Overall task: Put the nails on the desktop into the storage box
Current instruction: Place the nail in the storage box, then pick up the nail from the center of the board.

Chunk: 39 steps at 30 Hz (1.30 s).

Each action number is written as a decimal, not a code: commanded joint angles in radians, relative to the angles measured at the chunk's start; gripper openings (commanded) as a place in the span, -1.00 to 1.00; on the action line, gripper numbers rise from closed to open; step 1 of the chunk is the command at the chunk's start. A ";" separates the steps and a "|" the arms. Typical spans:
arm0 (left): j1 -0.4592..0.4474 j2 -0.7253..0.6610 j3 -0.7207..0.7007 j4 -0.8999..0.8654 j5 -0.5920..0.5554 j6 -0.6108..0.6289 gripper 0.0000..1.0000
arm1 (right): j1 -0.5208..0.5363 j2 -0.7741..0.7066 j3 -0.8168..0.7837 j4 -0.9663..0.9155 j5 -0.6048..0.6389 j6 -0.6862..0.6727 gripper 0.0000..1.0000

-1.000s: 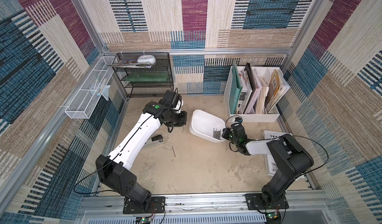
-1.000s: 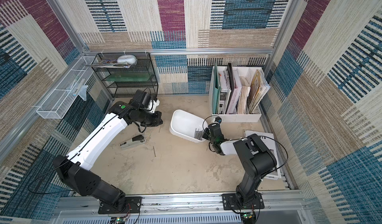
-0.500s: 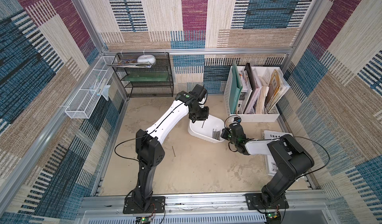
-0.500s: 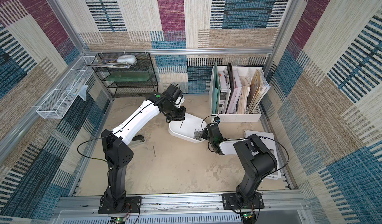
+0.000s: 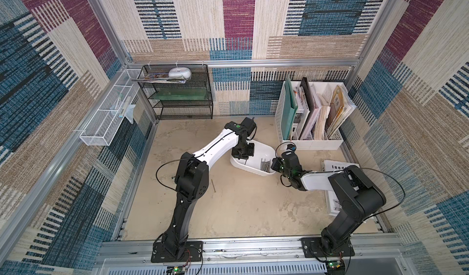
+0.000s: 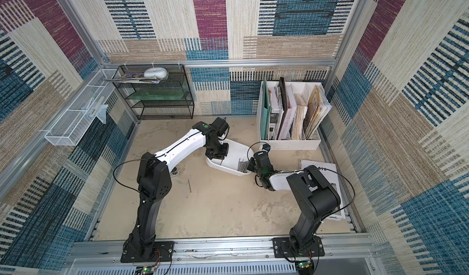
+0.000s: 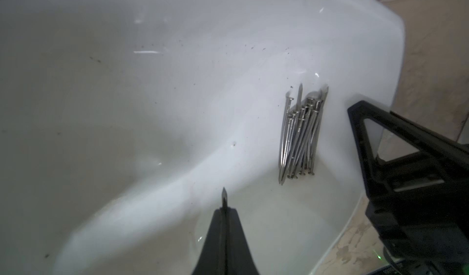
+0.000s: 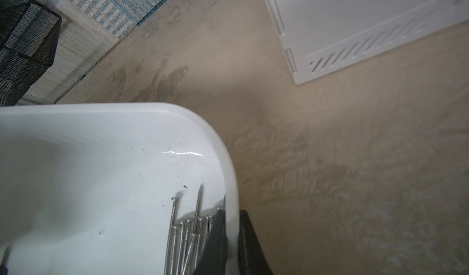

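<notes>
Swinging in from the open desktop (image 5: pixel 241 210), the left gripper (image 7: pixel 224 211) is now hovering over the box (image 5: pixel 265 150), pinching a nail (image 7: pixel 224 197) between jaws pressed together, its tip poking out; the right gripper (image 8: pixel 232 235) is clamping the box's end wall; a nail pile (image 7: pixel 299 134) is lying inside the box by that wall; a stray nail (image 5: pixel 213 185) is lying on the desktop, well apart from the box.
</notes>
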 commanded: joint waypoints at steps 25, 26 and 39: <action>0.160 -0.864 -1.006 0.217 -0.019 -0.090 -0.22 | 0.004 0.017 0.000 -0.085 -0.003 0.002 -1.00; 0.158 -0.848 -1.024 0.241 -0.019 -0.095 -0.22 | 0.005 0.017 0.002 -0.088 -0.003 0.002 -1.00; 0.190 -0.571 -1.049 0.354 -0.035 -0.090 -0.24 | 0.006 0.015 -0.001 -0.094 -0.003 -0.008 -1.00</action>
